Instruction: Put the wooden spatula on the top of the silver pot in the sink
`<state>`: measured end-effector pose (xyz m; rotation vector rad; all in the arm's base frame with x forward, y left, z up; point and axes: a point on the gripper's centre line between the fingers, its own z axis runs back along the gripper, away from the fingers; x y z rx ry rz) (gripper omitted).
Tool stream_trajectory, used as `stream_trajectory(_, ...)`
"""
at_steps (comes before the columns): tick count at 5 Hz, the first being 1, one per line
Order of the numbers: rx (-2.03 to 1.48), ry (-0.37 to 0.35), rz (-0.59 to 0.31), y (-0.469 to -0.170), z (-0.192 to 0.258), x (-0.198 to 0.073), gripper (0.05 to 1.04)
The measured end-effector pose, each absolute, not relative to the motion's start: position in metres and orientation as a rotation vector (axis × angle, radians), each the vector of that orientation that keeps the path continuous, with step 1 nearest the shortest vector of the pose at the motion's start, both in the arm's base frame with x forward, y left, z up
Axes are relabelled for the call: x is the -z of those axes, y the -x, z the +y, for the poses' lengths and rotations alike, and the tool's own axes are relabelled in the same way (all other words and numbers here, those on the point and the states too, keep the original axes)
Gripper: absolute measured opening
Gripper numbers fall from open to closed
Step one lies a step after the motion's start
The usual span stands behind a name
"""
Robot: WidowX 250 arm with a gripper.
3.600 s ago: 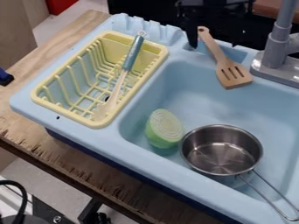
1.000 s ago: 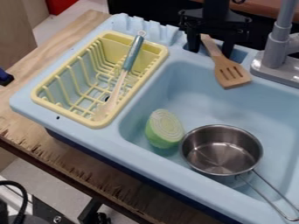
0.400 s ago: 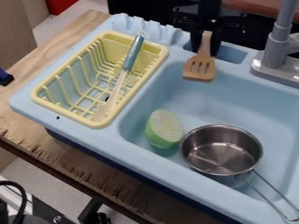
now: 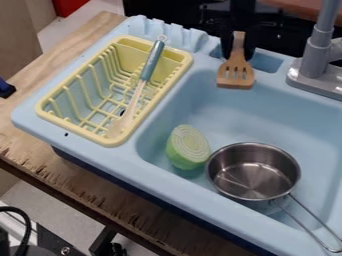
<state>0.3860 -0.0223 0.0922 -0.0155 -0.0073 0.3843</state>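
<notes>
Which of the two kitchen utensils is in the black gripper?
The slotted wooden spatula, its handle held in the black two-finger gripper; the blue-handled utensil lies in the yellow plastic rack instead.

At upper center, the arm point(image 4: 238, 9) is cut by the top edge, and I lose the outline of the gripper point(image 4: 238, 52) against the black background. Upper right: the faucet point(image 4: 316, 56) is cropped above and at the side. The right and bottom edges truncate the sink point(image 4: 294, 112). At the left edge I cannot identify the cropped blue-and-black object point(image 4: 6, 89); the dark speck point(image 4: 66, 134) on the sink's rim is too small to tell. The underside of the pot point(image 4: 254, 170) is hidden.
</notes>
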Motion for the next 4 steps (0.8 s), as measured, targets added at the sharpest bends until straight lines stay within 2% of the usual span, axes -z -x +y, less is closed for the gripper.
stream_trajectory(2,-0.402,0.036,-0.03,-0.369,-0.014,-0.109,0.3)
stream_trajectory(3,-0.402,0.051,-0.047,-0.347,-0.015,-0.119,0.3)
stream_trajectory(4,-0.516,0.029,-0.023,-0.333,-0.023,-0.115,0.3)
